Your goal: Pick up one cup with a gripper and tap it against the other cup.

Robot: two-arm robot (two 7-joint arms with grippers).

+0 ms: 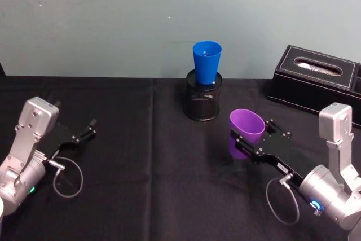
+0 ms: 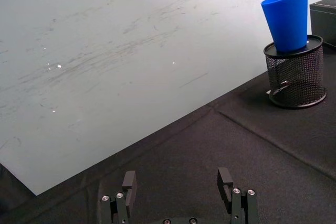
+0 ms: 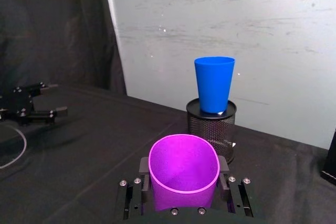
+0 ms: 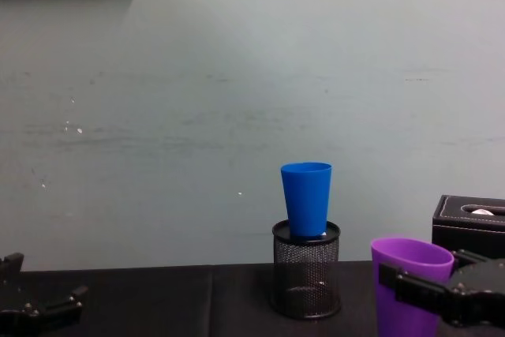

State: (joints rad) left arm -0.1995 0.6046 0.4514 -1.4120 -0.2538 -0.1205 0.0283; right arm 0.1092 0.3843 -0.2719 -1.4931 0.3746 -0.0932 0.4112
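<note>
Over black cloth (image 1: 141, 167), right end effector (image 1: 251, 134) clamps purple cup (image 1: 246, 122) upright, rim up; left end effector (image 1: 84, 131) gapes empty.

right gripper (image 1: 251, 136) reaching forward, jaws clamped; left gripper (image 1: 90, 128) idle, jaws apart.

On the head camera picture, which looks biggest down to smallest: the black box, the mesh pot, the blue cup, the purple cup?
1. black box
2. mesh pot and purple cup, about alike
3. blue cup, slightly smaller-looking, but it is farther from the camera than the purple cup, so unsure
</note>
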